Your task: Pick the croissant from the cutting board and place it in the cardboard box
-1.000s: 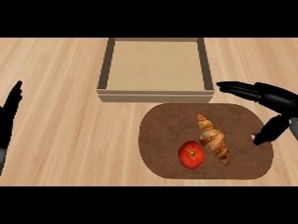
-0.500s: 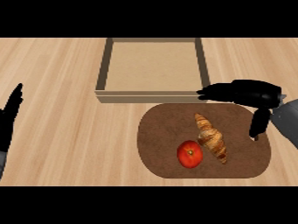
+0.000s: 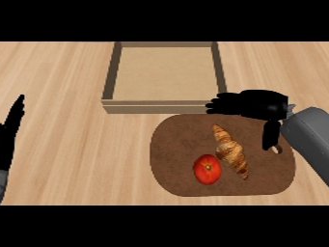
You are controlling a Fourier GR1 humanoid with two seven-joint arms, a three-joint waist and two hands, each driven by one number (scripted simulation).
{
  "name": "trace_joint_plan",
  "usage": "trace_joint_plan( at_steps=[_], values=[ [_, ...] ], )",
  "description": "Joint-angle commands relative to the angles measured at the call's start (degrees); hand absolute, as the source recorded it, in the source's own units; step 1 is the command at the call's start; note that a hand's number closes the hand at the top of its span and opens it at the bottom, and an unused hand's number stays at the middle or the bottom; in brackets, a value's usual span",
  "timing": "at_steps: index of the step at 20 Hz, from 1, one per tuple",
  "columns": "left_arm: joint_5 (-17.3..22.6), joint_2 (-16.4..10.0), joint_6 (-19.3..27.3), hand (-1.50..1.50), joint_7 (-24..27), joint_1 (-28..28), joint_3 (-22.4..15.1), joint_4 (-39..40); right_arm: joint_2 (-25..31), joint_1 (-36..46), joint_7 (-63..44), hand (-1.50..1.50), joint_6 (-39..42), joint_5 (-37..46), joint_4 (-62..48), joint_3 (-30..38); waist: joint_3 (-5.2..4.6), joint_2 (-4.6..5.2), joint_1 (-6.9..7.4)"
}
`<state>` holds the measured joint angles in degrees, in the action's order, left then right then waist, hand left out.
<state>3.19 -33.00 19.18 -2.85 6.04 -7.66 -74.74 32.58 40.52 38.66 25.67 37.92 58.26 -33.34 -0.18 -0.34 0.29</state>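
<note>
A pale wooden counter (image 3: 67, 140) fills the frame. A shallow, open tan cardboard box (image 3: 159, 106) sits at upper centre. Just below it, at lower right, lies a dark brown rounded cutting board (image 3: 177, 144). The right hand (image 3: 256, 103) hovers over the board's upper right edge, released, fingers stretched leftward, thumb hanging down, grasping nothing. The left hand (image 3: 4, 140) rests unclenched at the left edge, fingers up. The golden-brown croissant (image 3: 231, 150) lies on the board, beside a red tomato (image 3: 207, 169).
</note>
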Motion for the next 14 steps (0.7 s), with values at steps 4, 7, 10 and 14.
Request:
trace_joint_plan(
  at_steps=[4, 7, 10, 14],
  values=[
    [-0.7, -0.3, -3.1, 0.00, -1.4, 3.1, 3.8, 1.9, -1.0, -1.8, 3.1, -1.50, 3.1, 3.4, 0.0, 1.0, 0.18, 0.39, -0.12],
    [-3.6, 2.8, -0.3, 0.00, 0.5, 1.2, 1.8, 1.7, -4.6, -0.9, 2.7, -1.50, 3.8, 3.2, -0.9, 0.4, 0.17, 0.43, 0.09],
    [-2.5, 1.5, -2.2, 0.00, -0.4, 0.1, 3.7, 0.5, -2.2, -3.1, 1.9, -1.50, 7.6, 0.9, 6.0, 1.1, 0.16, 0.27, -0.18],
    [-2.6, 0.8, -4.1, 0.00, 3.0, 0.3, 5.3, 3.9, 0.8, -4.3, 6.6, -1.50, 7.8, -0.5, 7.3, 1.1, 0.16, 0.42, -0.08]
  ],
)
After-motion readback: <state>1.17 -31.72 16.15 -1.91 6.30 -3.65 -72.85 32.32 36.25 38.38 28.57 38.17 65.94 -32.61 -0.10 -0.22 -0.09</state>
